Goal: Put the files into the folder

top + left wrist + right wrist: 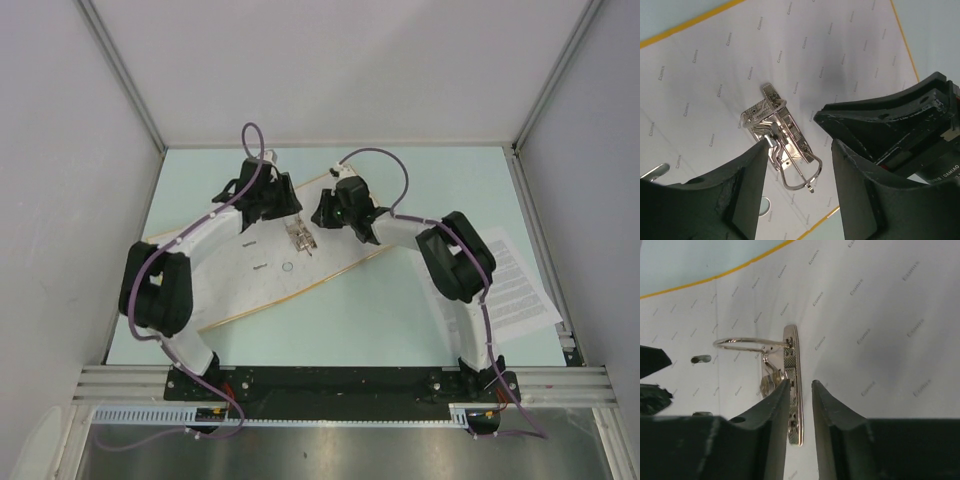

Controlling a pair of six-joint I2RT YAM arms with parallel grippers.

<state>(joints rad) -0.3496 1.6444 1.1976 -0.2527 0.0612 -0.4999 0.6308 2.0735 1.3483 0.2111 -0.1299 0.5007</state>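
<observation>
The folder [250, 280] lies open on the table, pale inside up, yellow edge showing. Its metal ring mechanism [298, 238] sits between both grippers. My left gripper [280, 207] hovers over the mechanism [782, 130] with its jaws well apart; the lever tip lies beside one finger [752, 170] and nothing is held. My right gripper [328, 212] comes in from the other side, jaws only narrowly apart above the mechanism's base plate [791, 370], one fingertip [782, 390] close against the lever. The files [520, 280], printed white sheets, lie at the table's right edge, partly under the right arm.
Grey walls close in the table on the left, back and right. The black mounting rail [330, 385] runs along the near edge. Light green table surface [400, 320] lies between the folder and the files.
</observation>
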